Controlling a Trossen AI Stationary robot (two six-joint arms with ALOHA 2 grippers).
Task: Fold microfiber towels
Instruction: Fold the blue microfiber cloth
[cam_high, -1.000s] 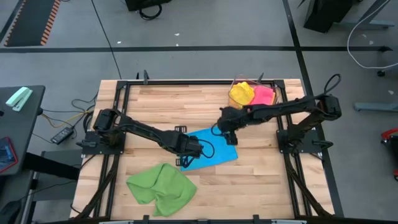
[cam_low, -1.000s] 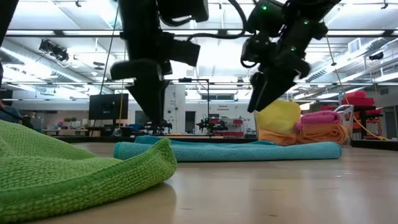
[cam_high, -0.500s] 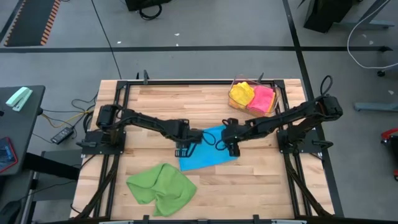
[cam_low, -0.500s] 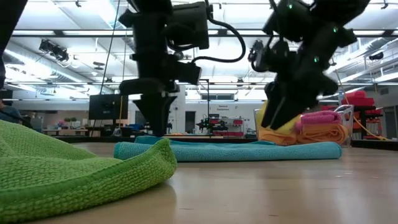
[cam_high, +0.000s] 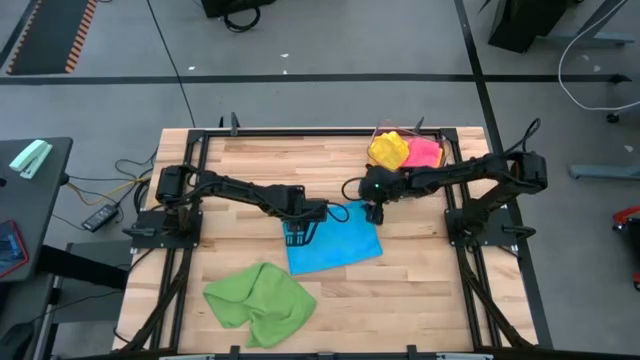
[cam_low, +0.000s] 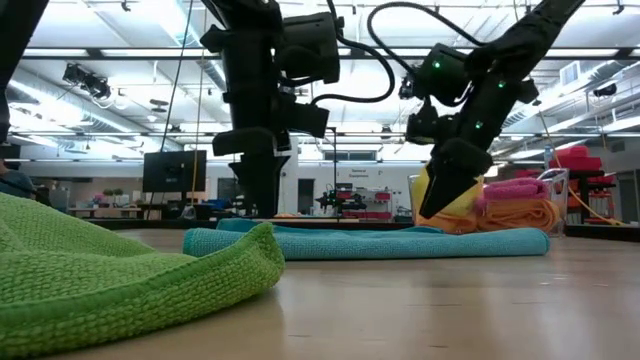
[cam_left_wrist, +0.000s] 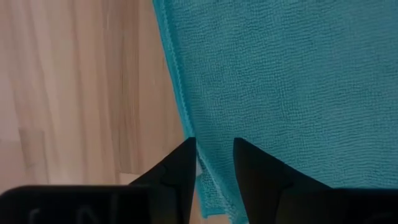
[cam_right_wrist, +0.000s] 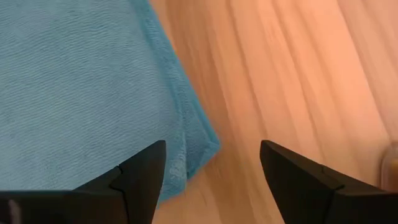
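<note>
A blue towel (cam_high: 335, 242) lies flat on the wooden table (cam_high: 250, 165), and its edges show more than one layer. My left gripper (cam_high: 300, 235) points down at the towel's left edge (cam_left_wrist: 186, 118), near the far left corner, its fingers a narrow gap apart on either side of that edge. My right gripper (cam_high: 376, 212) hangs open just above the towel's far right corner (cam_right_wrist: 199, 146). A green towel (cam_high: 258, 300) lies crumpled near the front edge. A yellow towel (cam_high: 386, 150) and a pink towel (cam_high: 424, 152) lie at the back right. My left gripper's fingers (cam_left_wrist: 177, 168) come down from above on either side of the blue towel's left edge (cam_left_wrist: 200, 167). I cannot tell whether they touch the cloth. The towel lies flat on the table.
A clear bin (cam_low: 558, 190) at the back right holds the yellow and pink towels. The green towel (cam_low: 120, 270) fills the low view's near left. A black frame (cam_high: 190, 200) borders the table. Bare wood lies right of the green towel.
My left gripper has swung from the blue towel's near left part toward the table's far edge, to the towel's far left corner. My right gripper went toward the near edge, then back to the towel's far right corner, and ended lower.
</note>
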